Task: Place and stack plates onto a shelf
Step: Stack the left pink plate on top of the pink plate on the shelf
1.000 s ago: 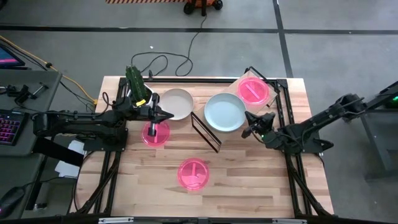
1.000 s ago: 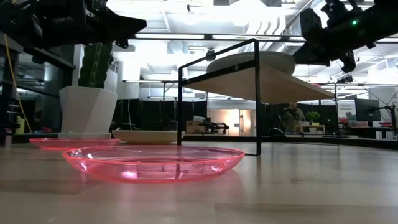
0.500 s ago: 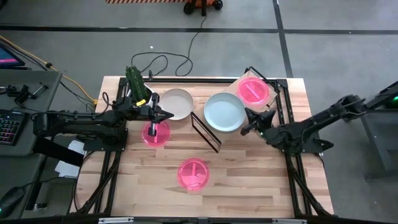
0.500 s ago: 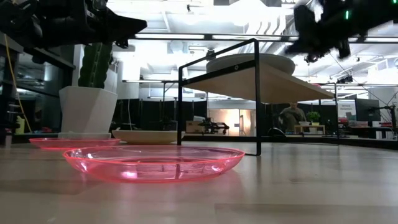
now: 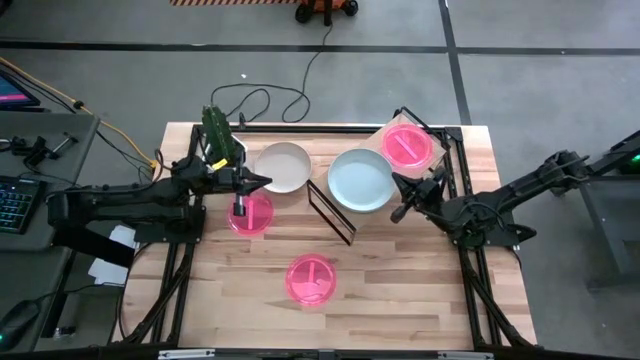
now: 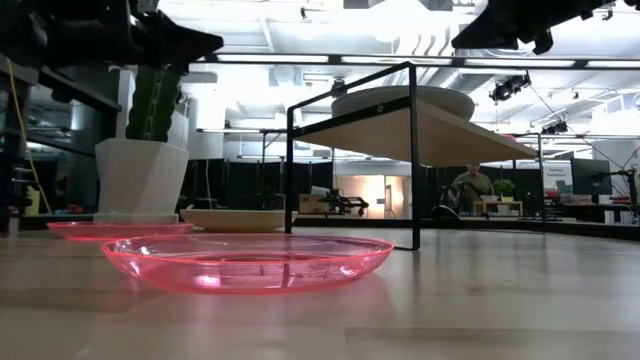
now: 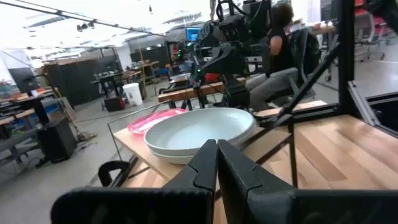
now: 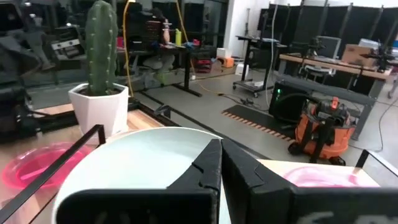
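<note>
In the high view, two stacked grey-green plates (image 5: 362,181) and a pink plate (image 5: 408,146) sit on the plywood shelf (image 5: 383,133). A cream plate (image 5: 283,167) and two more pink plates (image 5: 250,214) (image 5: 311,279) lie flat on the tabletop. My left gripper (image 5: 265,181) is shut and hovers between the cream plate and the nearer pink plate. My right gripper (image 5: 398,188) is shut, raised above the right rim of the grey-green stack (image 8: 143,168). Neither gripper touches anything. The left wrist view looks across at the grey-green stack (image 7: 199,134).
A white pot with a green cactus (image 5: 220,135) stands at the far left, beside my left arm. The shelf's black frame (image 5: 330,212) slants across the table's middle. Cables (image 5: 265,100) trail past the far edge. Bare planks lie along the near side (image 5: 400,300).
My right gripper has risen and moved toward the far edge, ending up over the right rim of the grey-green plates. My left gripper has drawn back slightly toward the table's left edge. No plate has moved.
</note>
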You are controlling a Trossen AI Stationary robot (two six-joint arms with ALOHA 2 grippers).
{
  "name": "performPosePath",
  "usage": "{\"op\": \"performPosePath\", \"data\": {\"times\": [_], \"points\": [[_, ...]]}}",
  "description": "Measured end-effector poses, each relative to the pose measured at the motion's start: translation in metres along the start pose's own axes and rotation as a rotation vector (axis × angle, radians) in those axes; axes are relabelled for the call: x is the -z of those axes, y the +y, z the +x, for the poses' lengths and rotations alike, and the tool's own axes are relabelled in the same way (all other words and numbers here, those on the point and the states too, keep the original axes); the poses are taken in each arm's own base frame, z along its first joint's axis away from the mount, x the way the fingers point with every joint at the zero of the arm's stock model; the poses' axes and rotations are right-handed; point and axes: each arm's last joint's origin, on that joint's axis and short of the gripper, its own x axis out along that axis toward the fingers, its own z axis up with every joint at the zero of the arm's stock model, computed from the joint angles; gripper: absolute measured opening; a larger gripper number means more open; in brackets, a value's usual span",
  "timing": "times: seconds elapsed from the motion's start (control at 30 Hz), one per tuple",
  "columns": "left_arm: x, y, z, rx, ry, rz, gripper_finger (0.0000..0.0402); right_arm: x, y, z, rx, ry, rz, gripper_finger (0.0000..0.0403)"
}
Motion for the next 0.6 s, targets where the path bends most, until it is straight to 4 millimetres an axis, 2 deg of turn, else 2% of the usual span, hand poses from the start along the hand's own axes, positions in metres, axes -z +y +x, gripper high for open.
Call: {"op": "performPosePath", "data": {"times": [0.33, 0.47, 0.6], "points": [[0.004, -0.004, -0.003, 0.025, 0.061, -0.069, 0.0011, -0.005, -0.004, -0.005, 0.024, -0.018, 0.008, 0.0], [0.007, -0.016, -0.001, 0.103, 0.101, -0.126, 0.0046, -0.005, -0.005, -0.005, 0.019, -0.019, 0.01, 0.0], [0.004, -0.027, 0.001, 0.116, 0.28, -0.155, 0.01, -0.005, -0.005, -0.005, 0.018, -0.018, 0.009, 0.0]]}}
